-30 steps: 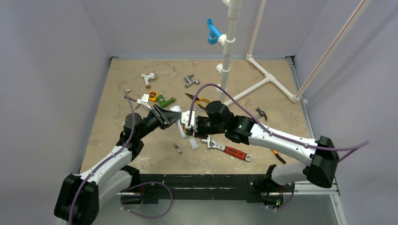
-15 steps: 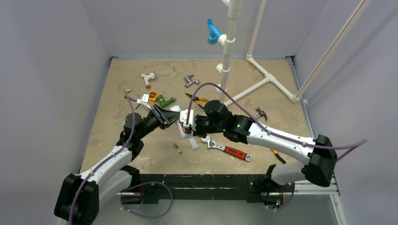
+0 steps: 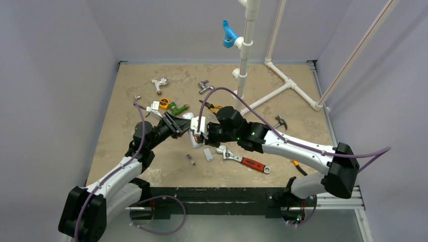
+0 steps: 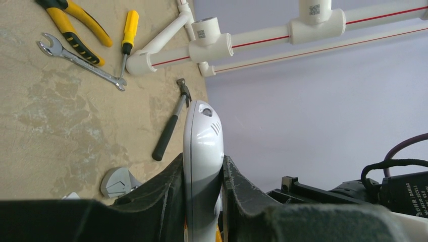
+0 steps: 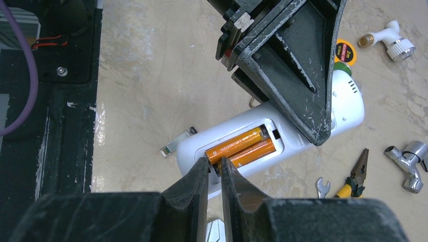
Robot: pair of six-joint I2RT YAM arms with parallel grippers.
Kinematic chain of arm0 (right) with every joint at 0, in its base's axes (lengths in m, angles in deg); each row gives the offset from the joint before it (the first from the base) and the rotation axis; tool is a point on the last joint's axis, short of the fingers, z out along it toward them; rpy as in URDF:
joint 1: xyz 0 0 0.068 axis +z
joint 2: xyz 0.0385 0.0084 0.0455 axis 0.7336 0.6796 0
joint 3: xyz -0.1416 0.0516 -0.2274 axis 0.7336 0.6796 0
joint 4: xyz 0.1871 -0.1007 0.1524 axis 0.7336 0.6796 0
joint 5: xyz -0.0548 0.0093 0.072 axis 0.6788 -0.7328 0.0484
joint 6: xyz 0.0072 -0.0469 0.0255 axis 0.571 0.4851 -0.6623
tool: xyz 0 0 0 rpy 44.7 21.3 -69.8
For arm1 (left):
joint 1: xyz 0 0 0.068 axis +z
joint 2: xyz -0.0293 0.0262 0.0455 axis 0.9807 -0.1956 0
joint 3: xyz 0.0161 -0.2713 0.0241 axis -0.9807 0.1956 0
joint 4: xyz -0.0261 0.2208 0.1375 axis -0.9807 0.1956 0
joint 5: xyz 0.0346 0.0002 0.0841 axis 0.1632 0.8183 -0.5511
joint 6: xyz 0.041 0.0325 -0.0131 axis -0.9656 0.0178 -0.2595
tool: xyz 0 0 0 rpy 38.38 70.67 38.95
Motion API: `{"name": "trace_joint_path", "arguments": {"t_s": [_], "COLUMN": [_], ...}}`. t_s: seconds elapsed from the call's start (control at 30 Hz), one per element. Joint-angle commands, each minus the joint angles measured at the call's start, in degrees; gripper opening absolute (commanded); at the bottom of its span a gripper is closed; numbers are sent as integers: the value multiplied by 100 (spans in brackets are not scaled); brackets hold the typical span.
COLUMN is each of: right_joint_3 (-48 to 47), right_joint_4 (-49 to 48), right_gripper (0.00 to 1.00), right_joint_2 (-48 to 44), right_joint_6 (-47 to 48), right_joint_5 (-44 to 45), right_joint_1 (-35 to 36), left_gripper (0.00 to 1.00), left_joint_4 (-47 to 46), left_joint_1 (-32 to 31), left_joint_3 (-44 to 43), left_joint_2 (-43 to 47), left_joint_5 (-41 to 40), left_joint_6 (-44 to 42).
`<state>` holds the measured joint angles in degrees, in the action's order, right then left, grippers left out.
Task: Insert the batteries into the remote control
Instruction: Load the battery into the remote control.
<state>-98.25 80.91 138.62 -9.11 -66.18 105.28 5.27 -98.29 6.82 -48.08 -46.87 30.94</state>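
The white remote control [image 5: 348,103] is held back-up above the table, its battery bay open. Two orange batteries [image 5: 242,147] lie side by side in the bay. My left gripper [image 4: 202,169] is shut on the remote's sides near its far end [image 4: 203,131]. My right gripper [image 5: 214,167] is almost closed and empty, its tips at the near end of the batteries and touching the bay's edge. In the top view the two grippers meet at the remote [image 3: 188,117] over the middle of the table.
A loose white cover piece [image 3: 208,154] and a small flat silvery piece [image 3: 191,160] lie below the remote. A red-handled wrench [image 3: 245,160], orange pliers [image 3: 214,107], a hammer [image 3: 281,121], a tape measure [image 3: 164,103] and a white pipe frame [image 3: 282,85] are around.
My right arm has shifted a little to the left, bringing its gripper closer onto the remote's battery bay. The left arm and the remote have stayed in place.
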Motion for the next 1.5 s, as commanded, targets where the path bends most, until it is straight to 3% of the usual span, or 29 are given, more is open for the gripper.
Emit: {"name": "trace_joint_path", "arguments": {"t_s": [0.0, 0.8, 1.47], "right_joint_3": [-288, -1127, -2201], "right_joint_4": [-261, 477, 1204], "right_gripper": [12, 5, 3], "right_joint_2": [76, 983, 1852], "right_joint_6": [-96, -951, -1173], "right_joint_5": [-22, 698, 266], "right_joint_1": [-12, -6, -8], "left_gripper": [0, 0, 0], "left_joint_4": [-445, -148, -165], "left_joint_1": [-64, -152, -204], "left_joint_3": [-236, -345, -308], "left_joint_2": [40, 102, 161], "left_joint_5": [158, -67, -150], "left_joint_6": [55, -33, -91]}}
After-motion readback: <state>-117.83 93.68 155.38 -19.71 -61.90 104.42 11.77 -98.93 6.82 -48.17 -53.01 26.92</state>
